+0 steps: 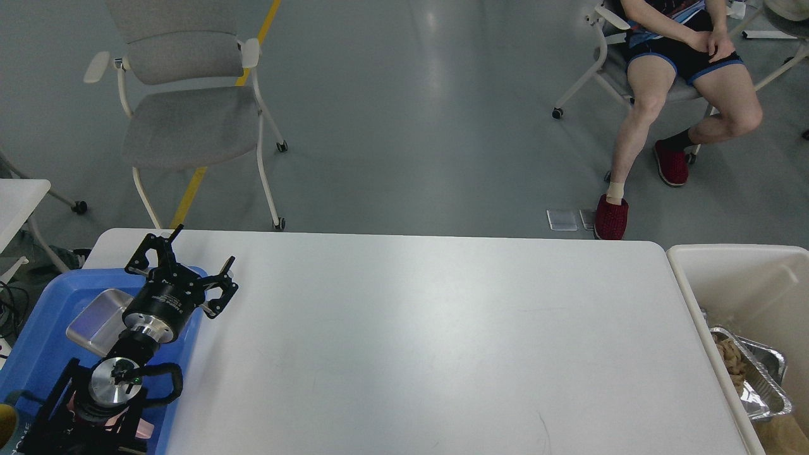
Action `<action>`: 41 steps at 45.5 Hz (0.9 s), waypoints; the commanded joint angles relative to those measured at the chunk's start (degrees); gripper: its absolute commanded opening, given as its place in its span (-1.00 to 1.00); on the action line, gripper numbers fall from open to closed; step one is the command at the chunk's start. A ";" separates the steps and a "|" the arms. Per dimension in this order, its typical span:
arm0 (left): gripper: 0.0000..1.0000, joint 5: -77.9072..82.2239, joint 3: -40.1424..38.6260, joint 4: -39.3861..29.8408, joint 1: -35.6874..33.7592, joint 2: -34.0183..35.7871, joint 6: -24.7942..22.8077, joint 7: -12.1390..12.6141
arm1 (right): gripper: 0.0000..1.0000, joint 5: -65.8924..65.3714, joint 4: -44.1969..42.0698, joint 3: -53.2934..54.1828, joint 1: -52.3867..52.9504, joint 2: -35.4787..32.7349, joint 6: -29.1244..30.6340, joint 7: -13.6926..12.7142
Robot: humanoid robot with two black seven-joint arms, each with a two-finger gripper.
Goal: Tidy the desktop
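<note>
The desktop (430, 335) is a large white tabletop with rounded corners, and its surface is bare. My left gripper (186, 259) is open and empty, hovering over the table's far left corner, above the inner edge of the blue tray (44, 328). A shiny metal tin (95, 319) lies in that tray, just left of my wrist. My right gripper is out of view. Foil trays (755, 379) with brown crumpled paper lie in the beige bin (739, 272) at the table's right end.
A grey chair (183, 107) stands on the floor beyond the table's far left. A seated person (682, 82) is at the far right. A smaller white table corner (19, 202) shows at the left edge.
</note>
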 commanded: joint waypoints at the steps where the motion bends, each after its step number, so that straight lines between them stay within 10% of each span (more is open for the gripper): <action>1: 0.94 0.00 -0.03 -0.01 -0.02 0.00 0.06 0.00 | 1.00 9.42 0.12 4.57 6.74 5.72 0.06 0.79; 20: 0.94 0.00 -0.20 -0.01 -0.02 -0.09 0.14 -0.09 | 1.00 13.57 18.49 12.31 7.81 18.99 2.96 7.38; 23: 0.94 0.00 -0.20 -0.10 0.07 -0.18 0.14 -0.09 | 1.00 13.48 18.41 13.98 7.72 22.16 2.87 12.37; 31: 0.94 0.00 -0.29 -0.10 0.15 -0.53 0.14 -0.18 | 1.00 13.48 17.62 14.69 4.82 29.19 2.00 36.90; 41: 0.94 0.00 -0.12 -0.10 0.15 -0.27 0.14 -0.18 | 1.00 13.66 17.00 15.22 2.53 29.82 1.64 39.20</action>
